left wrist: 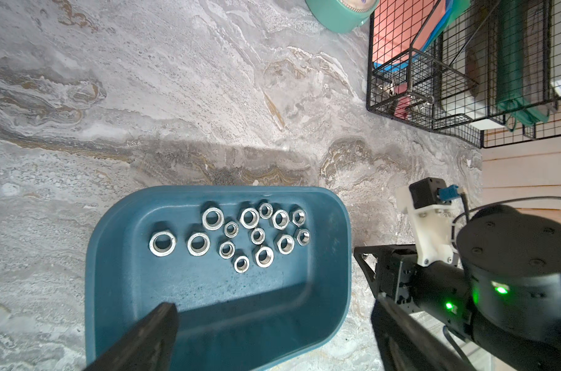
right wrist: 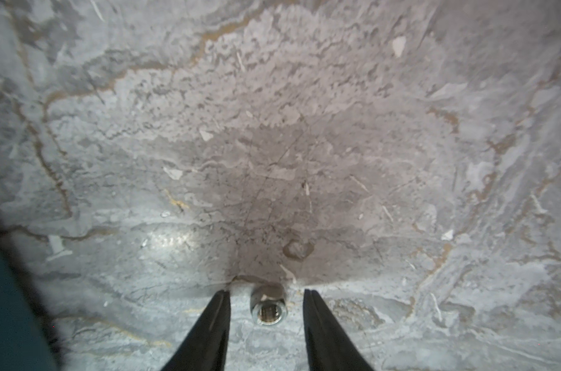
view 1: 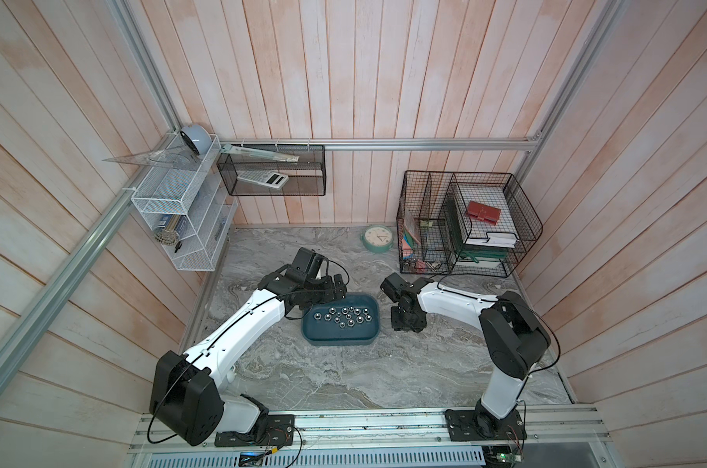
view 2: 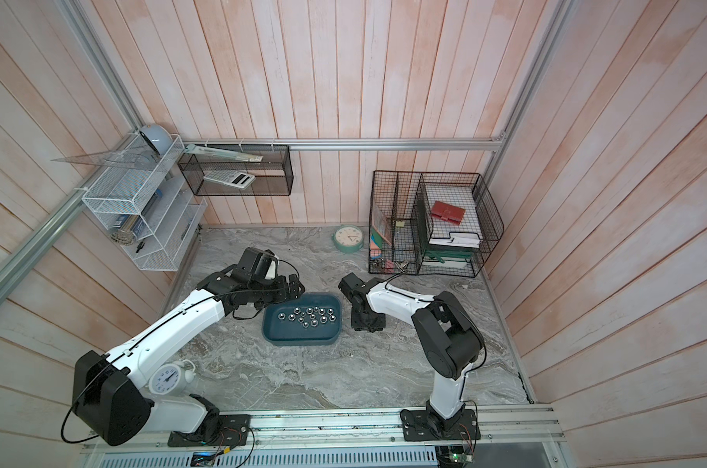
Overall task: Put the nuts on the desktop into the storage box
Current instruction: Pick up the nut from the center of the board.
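The teal storage box [view 1: 337, 342] [view 2: 299, 342] sits mid-desktop [view 1: 343, 372] with several silver nuts [view 1: 346, 316] [left wrist: 256, 236] lying in it. My left gripper [view 1: 335, 287] [left wrist: 272, 337] hovers open over the box's far-left corner, holding nothing. Right of the box, my right gripper [view 1: 406, 324] [right wrist: 264, 291] points down at the desktop. In the right wrist view one nut [right wrist: 269, 305] lies on the marble between its fingertips, with a gap on each side. That nut is hidden under the gripper in both top views.
A mint-green clock [view 1: 377, 238] stands at the back, beside black wire baskets [view 1: 465, 227] in the back-right corner. A white alarm clock [view 2: 169, 377] sits by the left arm's base. White wire shelves [view 1: 182, 219] and a black mesh basket [view 1: 275, 174] hang on the walls.
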Motion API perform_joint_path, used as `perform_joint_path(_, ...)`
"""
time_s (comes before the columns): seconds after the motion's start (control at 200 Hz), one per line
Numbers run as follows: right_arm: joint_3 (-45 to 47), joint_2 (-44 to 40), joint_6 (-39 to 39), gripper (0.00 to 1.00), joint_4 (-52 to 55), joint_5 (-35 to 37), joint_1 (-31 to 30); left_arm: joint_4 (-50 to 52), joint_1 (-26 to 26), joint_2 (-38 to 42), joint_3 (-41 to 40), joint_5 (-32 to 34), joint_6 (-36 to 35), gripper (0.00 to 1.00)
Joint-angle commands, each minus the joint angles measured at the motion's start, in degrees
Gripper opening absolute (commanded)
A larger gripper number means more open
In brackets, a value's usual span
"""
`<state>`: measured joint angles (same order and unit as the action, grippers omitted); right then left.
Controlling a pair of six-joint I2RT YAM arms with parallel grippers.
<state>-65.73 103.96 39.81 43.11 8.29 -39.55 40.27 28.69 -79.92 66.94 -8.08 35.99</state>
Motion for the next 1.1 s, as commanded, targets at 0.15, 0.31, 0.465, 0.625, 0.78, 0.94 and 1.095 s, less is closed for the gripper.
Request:
perform_joint_path(0.15, 0.3, 1.9, -1.0, 0.38, -0.2, -2.6, 0.1, 0.0, 0.2, 1.6, -0.2, 0.5, -0.5, 1.0)
perform_joint_path(0.31, 0.3, 1.9, -1.1, 0.3, -0.4, -3.1, 0.1, 0.0, 0.3, 1.6, -0.3, 0.5, -0.4, 1.0)
perform_joint_path(0.465, 0.4, 2.0, -1.0, 0.25, -0.4, -3.1, 0.1, -0.1, 0.3, 1.9, -0.4, 0.6, -0.4, 1.0)
perform_joint_path(0.625, 0.1, 0.9, -1.1, 0.2, 0.0, -2.4, 0.1, -0.1, 0.3, 2.0, -0.5, 0.8, -0.4, 1.0)
perform_joint_path(0.78, -1.6, -0.5, -1.5, 0.19, 1.7, -1.0, 0.1, -0.1, 0.3, 1.9, -0.4, 1.0, -0.2, 1.0)
perform_joint_path(0.94, -5.3, -2.2, -2.8, 0.19, 4.2, -0.2, 0.0, 0.1, 0.2, 2.5, -0.5, 1.7, -0.1, 1.0)
perform_joint_path(1.095, -11.3, -2.6, -5.1, 0.19, 6.5, 0.8, -0.7, 0.6, 0.2, 4.0, -1.2, 3.3, 0.1, 1.0)
